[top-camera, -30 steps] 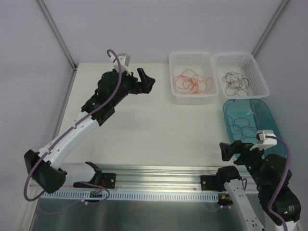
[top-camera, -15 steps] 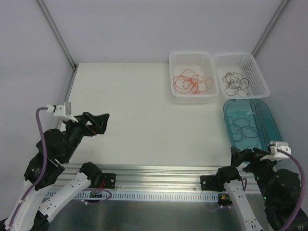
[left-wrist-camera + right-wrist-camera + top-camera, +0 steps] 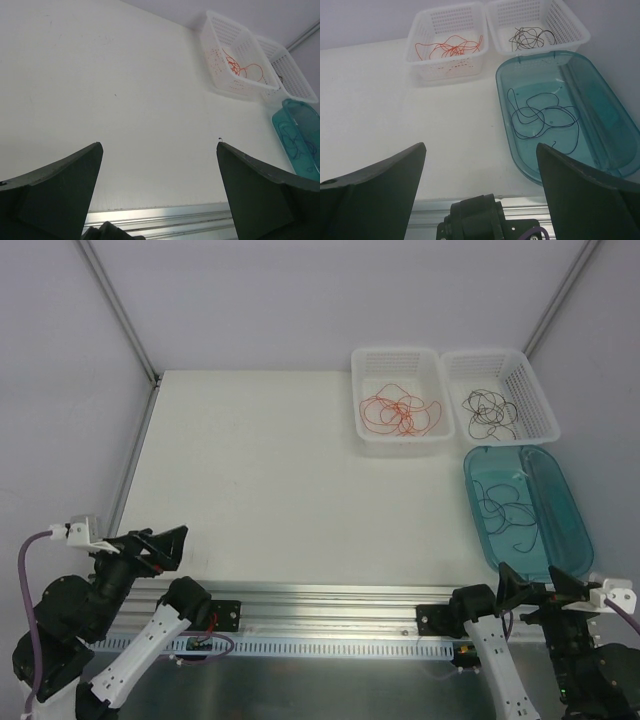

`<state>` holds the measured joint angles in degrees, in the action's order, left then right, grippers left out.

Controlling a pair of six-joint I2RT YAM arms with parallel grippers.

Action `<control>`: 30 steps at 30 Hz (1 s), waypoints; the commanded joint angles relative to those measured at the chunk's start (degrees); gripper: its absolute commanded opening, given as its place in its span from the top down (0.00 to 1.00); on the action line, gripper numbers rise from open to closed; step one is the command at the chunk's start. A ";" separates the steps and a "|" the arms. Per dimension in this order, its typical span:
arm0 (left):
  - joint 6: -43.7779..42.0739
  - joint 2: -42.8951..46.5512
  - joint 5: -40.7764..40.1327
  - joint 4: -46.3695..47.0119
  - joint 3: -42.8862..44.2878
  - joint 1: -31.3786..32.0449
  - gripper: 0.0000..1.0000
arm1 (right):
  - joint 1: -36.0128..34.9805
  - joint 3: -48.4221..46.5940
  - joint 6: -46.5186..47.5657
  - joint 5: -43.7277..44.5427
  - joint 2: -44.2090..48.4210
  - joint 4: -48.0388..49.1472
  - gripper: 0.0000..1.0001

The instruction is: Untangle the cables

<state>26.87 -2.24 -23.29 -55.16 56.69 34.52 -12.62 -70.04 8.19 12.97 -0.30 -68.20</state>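
Both my arms are pulling back into the bottom corners of the frame: my left gripper (image 3: 165, 546) is leaving the white tabletop (image 3: 280, 460), and my right gripper (image 3: 532, 576) is dropping below the translucent teal oval tub (image 3: 576, 530). Both sets of jaws are standing spread wide, pinching nothing. At upper right, red-orange hair-thin cables (image 3: 400, 412) are lying coiled in the left white perforated plastic basket (image 3: 395, 353). Dark hair-thin cables (image 3: 487, 410) are sitting in the right white perforated basket (image 3: 487, 354), and a dark strand (image 3: 505, 508) is looping inside the tub.
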 commanded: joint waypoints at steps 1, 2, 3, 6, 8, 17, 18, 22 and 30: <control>2.91 3.63 -2.90 -5.48 2.81 0.19 0.01 | -0.21 -1.76 0.87 2.49 8.29 -1.67 0.03; 3.36 4.34 -3.34 -6.18 3.08 0.28 0.01 | -0.30 -2.11 0.87 2.67 8.64 -2.19 0.03; 3.62 5.65 -3.60 -6.97 3.51 0.19 0.01 | -0.30 -2.29 0.78 2.67 8.99 -2.54 0.03; 5.03 8.03 -5.10 -8.64 4.04 0.19 0.01 | -0.65 -3.17 0.61 3.11 9.87 -3.86 0.03; 5.73 9.09 -6.15 -9.27 4.13 0.19 0.01 | -1.00 -3.44 0.43 3.72 10.49 -4.57 0.03; 7.14 11.12 -8.44 -11.38 4.22 0.19 0.01 | -1.79 -1.77 -0.19 4.17 11.02 -6.68 0.03; 7.23 11.12 -8.44 -11.46 4.22 0.19 0.01 | -1.88 -1.85 -0.19 3.99 10.93 -6.77 0.03; 7.49 11.21 -8.44 -11.55 4.22 0.19 0.01 | -1.88 -1.85 -0.10 4.08 11.02 -6.77 0.03; 7.84 11.20 -8.88 -11.38 4.22 0.19 0.01 | -1.97 -1.77 -0.10 3.73 11.02 -6.77 0.03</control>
<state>33.82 -0.14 -30.70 -66.65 59.88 34.52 -14.02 -71.88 8.03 15.86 -0.30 -74.08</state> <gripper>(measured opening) 0.990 0.971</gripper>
